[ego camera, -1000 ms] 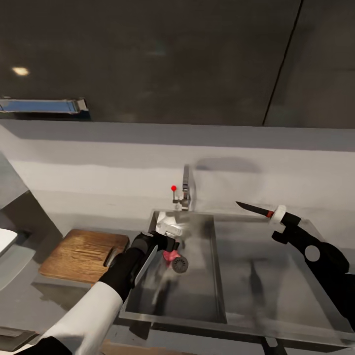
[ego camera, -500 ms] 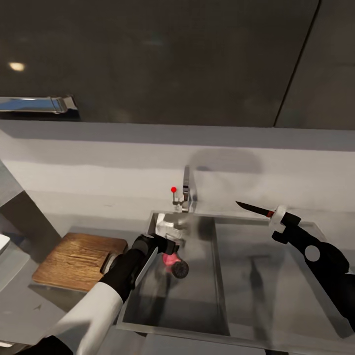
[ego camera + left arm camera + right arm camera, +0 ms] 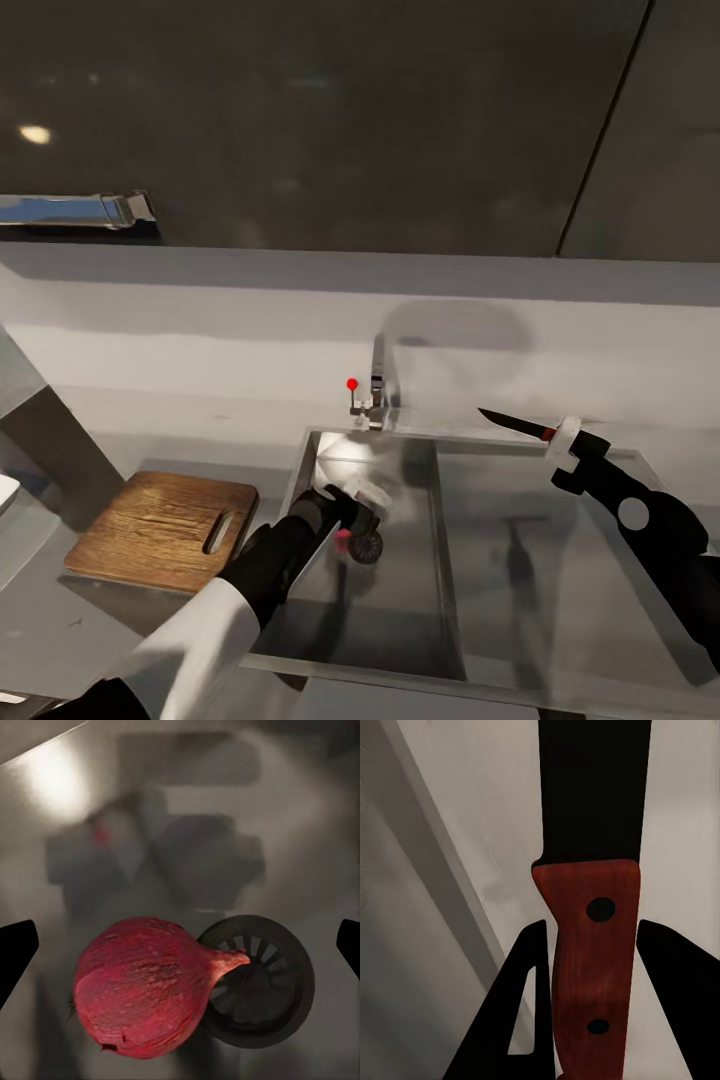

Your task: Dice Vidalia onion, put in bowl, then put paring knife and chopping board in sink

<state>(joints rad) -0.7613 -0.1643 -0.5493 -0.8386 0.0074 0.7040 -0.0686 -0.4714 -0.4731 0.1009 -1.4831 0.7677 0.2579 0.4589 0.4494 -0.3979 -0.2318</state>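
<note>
The Vidalia onion (image 3: 146,986), red-skinned, lies on the floor of the sink (image 3: 400,600) beside the round drain (image 3: 259,979). My left gripper (image 3: 350,508) hangs open just above the onion (image 3: 344,538), with its dark fingertips (image 3: 16,949) well apart on either side and not touching it. Over the drainboard, my right gripper (image 3: 556,437) is shut on the red handle (image 3: 592,975) of the paring knife (image 3: 512,423), whose dark blade points toward the tap. The chopping board (image 3: 160,515) lies bare on the countertop (image 3: 60,610) to the sink's left.
The chrome tap (image 3: 376,390) with its red dot stands at the back rim of the sink. A white edge, probably the bowl (image 3: 5,492), shows at the far left. Black upper cabinets (image 3: 300,120) hang above the pale wall. The drainboard (image 3: 560,580) stretches right of the basin.
The camera shifted a little at first. My left gripper has moved deeper into the basin and now covers most of the onion in the head view. The right arm and knife have stayed put.
</note>
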